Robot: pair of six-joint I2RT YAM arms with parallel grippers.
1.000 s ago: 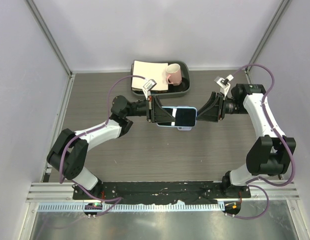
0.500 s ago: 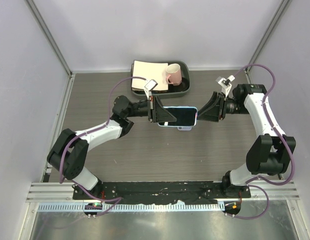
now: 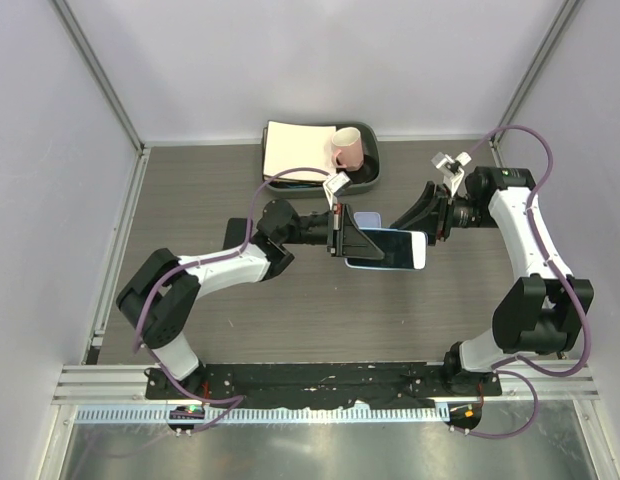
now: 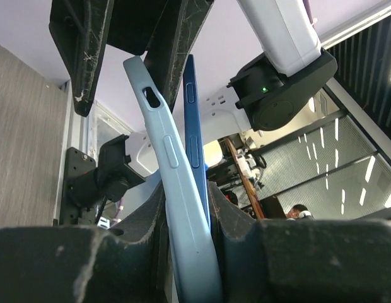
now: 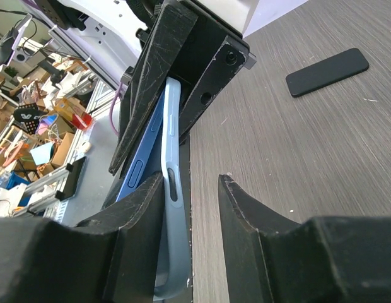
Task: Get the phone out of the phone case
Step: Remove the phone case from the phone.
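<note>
Phone (image 4: 194, 126), dark blue, parting at one end from its light-blue phone case (image 4: 161, 145), is held flat in mid-air over the counter (image 3: 440, 310) ctr, nearer the far edge. My left claw (image 4: 189, 211) is clenched across both at one end, an anchor that leaves the other end free to work. My right claw (image 5: 189, 183) is unclenched: case rim rests vs. one finger, other finger clear. It's placed, I'd judge, to peel the case off w/o dragging the phone.

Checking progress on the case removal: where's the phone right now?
Top view, centre: the phone is held in the air by the left gripper, its other end at the right gripper, just nearer than the tray.
</note>
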